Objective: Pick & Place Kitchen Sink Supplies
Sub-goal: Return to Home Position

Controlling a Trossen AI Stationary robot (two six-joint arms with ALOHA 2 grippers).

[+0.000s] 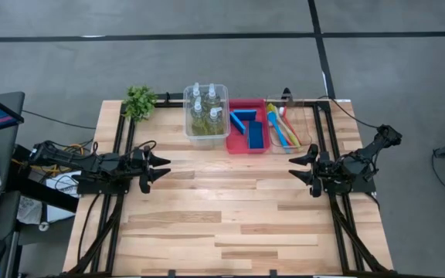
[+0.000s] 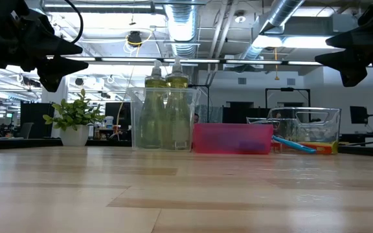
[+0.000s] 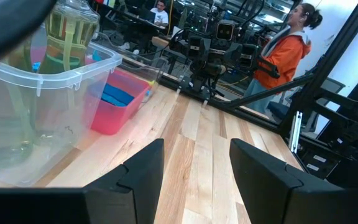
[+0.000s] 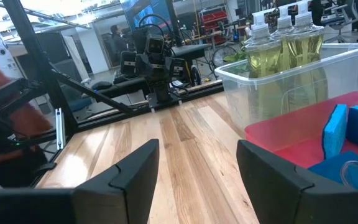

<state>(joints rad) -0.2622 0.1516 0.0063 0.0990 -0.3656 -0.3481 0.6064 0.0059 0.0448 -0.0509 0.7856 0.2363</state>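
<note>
The wooden table (image 1: 230,224) filled the middle of the high view, with all the supplies gathered along its 12 o'clock edge. The left arm lay low at 9 o'clock; the left gripper (image 1: 157,171) pointed toward the table's centre with its fingers spread wide apart and nothing between them. The right arm lay at 3 o'clock, and the right gripper (image 1: 300,168) faced inward, equally wide and empty. Both were well apart from the bins.

Three bins stood in a row at 12 o'clock. The clear bin (image 1: 187,116) at the 11 o'clock end held four bottles (image 1: 205,108) of yellow-green liquid, upright with white tops. Just beside it, the red bin (image 1: 247,102) held the blue sponges (image 1: 255,133), some lying flat and some tilted. At the 1 o'clock end, the transparent bin (image 1: 309,123) held the brushes (image 1: 282,130), blue, yellow-green and red, lying lengthwise together. A small green plant (image 1: 140,101) stood at the 10 o'clock corner.
</note>
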